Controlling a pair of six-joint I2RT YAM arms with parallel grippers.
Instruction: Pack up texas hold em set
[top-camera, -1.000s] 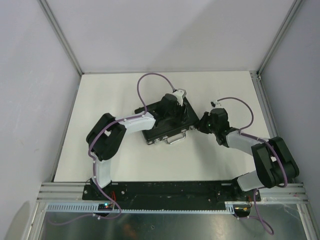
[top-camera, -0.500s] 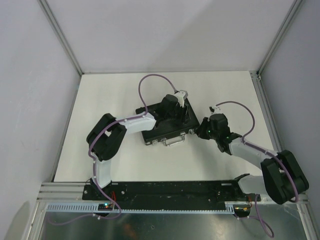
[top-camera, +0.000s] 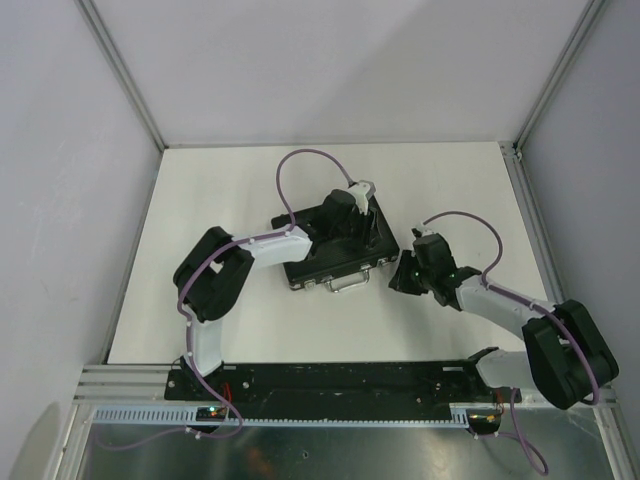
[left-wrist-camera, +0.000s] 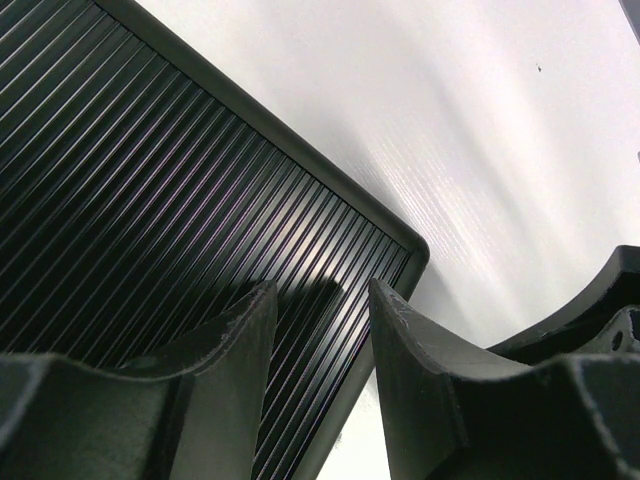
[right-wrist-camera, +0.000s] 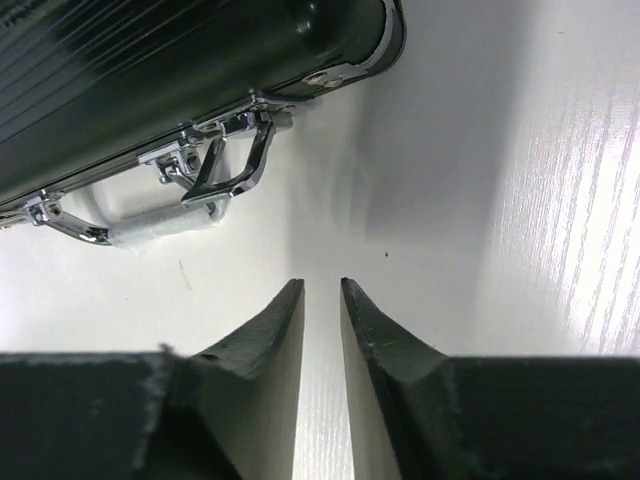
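Black ribbed briefcase, lid down, centre of the top view.

The white table (top-camera: 230, 300) carries the closed texas hold em briefcase (top-camera: 335, 262) at frame centre. No chips, cards or dice show outside it, so packing appears nearly complete. The left gripper (left-wrist-camera: 320, 300) sits low over the ribbed lid near its corner, fingers about half apart and holding nothing, probably to keep the lid pressed flat. The right gripper (right-wrist-camera: 321, 290), at the lower right of the case, has its fingers a narrow slit apart and empty. It faces the chrome handle (right-wrist-camera: 190, 195), likely to work on the front edge.
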